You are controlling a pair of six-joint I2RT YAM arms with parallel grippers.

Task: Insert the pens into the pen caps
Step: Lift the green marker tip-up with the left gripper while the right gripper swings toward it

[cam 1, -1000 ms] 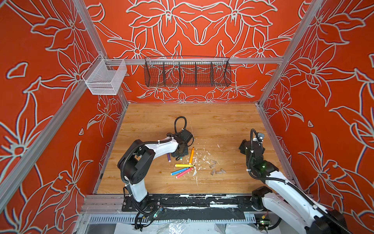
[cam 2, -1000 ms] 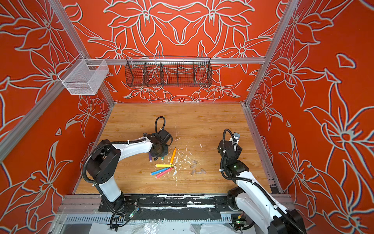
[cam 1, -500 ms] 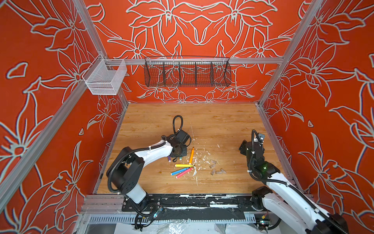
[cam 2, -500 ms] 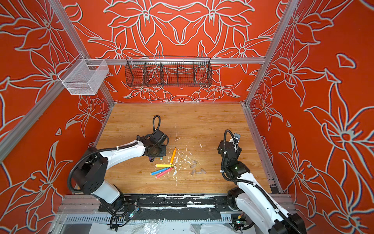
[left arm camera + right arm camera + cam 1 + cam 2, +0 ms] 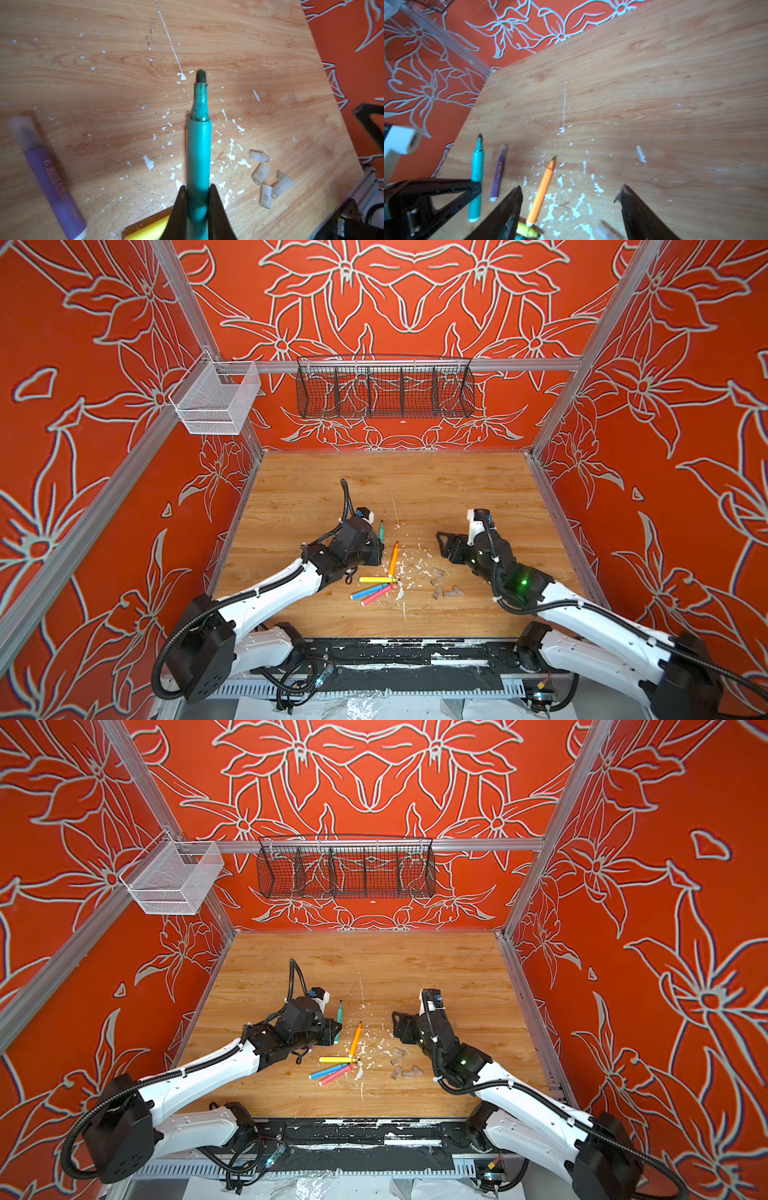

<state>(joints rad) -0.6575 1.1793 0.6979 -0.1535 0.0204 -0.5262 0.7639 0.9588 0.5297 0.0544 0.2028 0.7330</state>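
Item under inspection: the green pen. It is sitting between the fingers of the left gripper, which is pinching the rear part of the barrel with its jaws pressed tight against it. The front of the barrel and the uncapped dark nib are projecting well clear of the fingertips. In both top views the green pen is lying left of the middle of the table, extending beyond the left gripper. Whether it is resting on the wood or raised off it cannot be told.

Surroundings: a purple pen, wearing a cloudy cap, is lying on the table just beside the held one. The orange pen is lying just to the right of the left gripper. The yellow pen, blue pen and pink pen are lying nearer the front edge. Loose pen caps are clustering to their right, among white flecks. The right gripper is standing behind the caps with its jaws spread wide and nothing between them. Nothing is blocking the nib.

Orientation: the green pen's long axis is running front to back, with the nib pointing towards the far wall.
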